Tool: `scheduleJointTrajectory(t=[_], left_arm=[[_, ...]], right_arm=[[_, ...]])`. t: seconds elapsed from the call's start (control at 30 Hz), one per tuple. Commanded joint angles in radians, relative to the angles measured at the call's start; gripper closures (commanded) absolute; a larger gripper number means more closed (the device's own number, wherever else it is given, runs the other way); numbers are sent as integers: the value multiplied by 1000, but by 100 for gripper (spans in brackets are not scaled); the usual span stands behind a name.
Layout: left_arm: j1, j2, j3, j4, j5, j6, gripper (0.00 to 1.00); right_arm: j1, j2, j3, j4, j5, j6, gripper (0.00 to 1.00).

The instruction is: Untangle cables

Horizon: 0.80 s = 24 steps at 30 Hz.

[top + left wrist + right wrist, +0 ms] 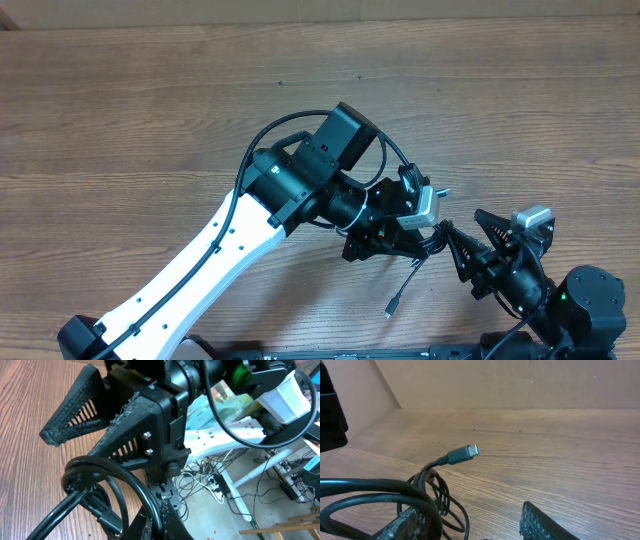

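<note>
The cables [432, 240] are a small knotted black bundle between my two grippers, near the table's front edge. One cord hangs toward the front and ends in a plug [389, 311]. My left gripper [405, 240] is shut on the bundle; its wrist view shows thick black loops [107, 472] pinched between its fingers [165, 527]. My right gripper [462, 220] is open right beside the bundle. In its wrist view [475, 527] the cords [427, 485] lie over its left finger. A silver-tipped plug [465, 453] sticks up beyond. It also shows in the left wrist view [72, 442], open.
The wooden table [150, 90] stretches far and left. A brown wall [520, 382] stands at its far edge. The left arm's own thick cable [245, 165] loops over its wrist. Beyond the table edge lies floor with a power strip [220, 487] and loose cords.
</note>
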Motion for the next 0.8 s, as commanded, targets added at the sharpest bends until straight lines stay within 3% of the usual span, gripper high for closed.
scheduleJointTrajectory(t=[0.0, 0.37, 0.77], left_arm=[[-5, -12, 14, 5, 119, 48, 96], [-8, -12, 14, 49, 126, 47, 96], [-29, -12, 14, 12, 126, 48, 96]], right_arm=[[-3, -5, -7, 22, -19, 11, 44], [-3, -5, -7, 55, -106, 4, 44], [-3, -5, -7, -19, 265, 38, 45]])
